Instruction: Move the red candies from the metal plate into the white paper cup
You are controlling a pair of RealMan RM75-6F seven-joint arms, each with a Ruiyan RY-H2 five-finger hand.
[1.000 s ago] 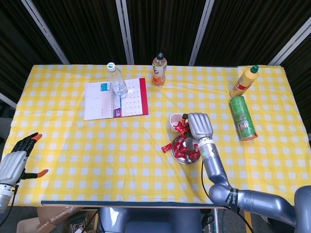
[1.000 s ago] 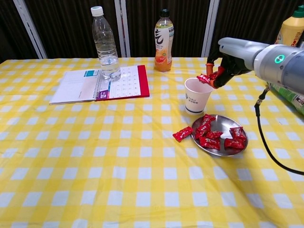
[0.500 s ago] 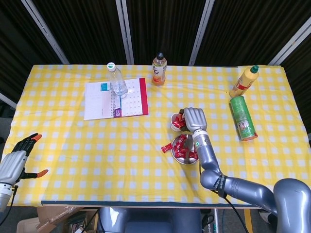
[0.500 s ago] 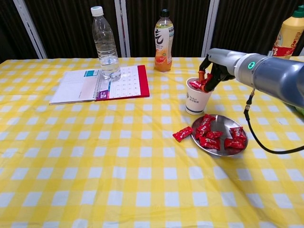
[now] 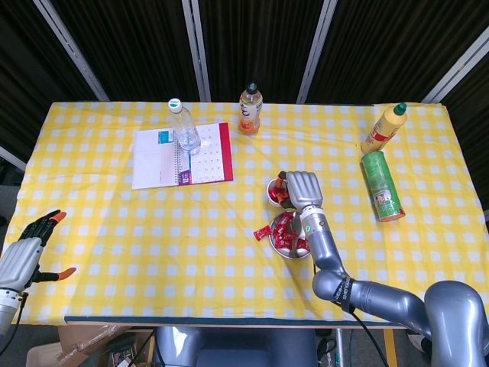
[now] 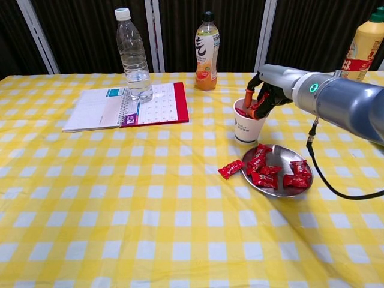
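Red wrapped candy (image 6: 242,111) pinched by the right hand (image 6: 259,96) sits inside the white paper cup (image 6: 246,127) mid-right of frame, left hand (image 5: 23,256) spread wide lower left.

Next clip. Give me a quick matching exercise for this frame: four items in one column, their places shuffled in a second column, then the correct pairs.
Items:
1. water bottle
2. stray red candy
3. right hand
4. green can

Places:
A. lying on its side near the yellow squeeze bottle
B. on the tablecloth beside the metal plate
C. standing on the open calendar notebook
D. at the mouth of the white paper cup

Pairs: 1-C, 2-B, 3-D, 4-A
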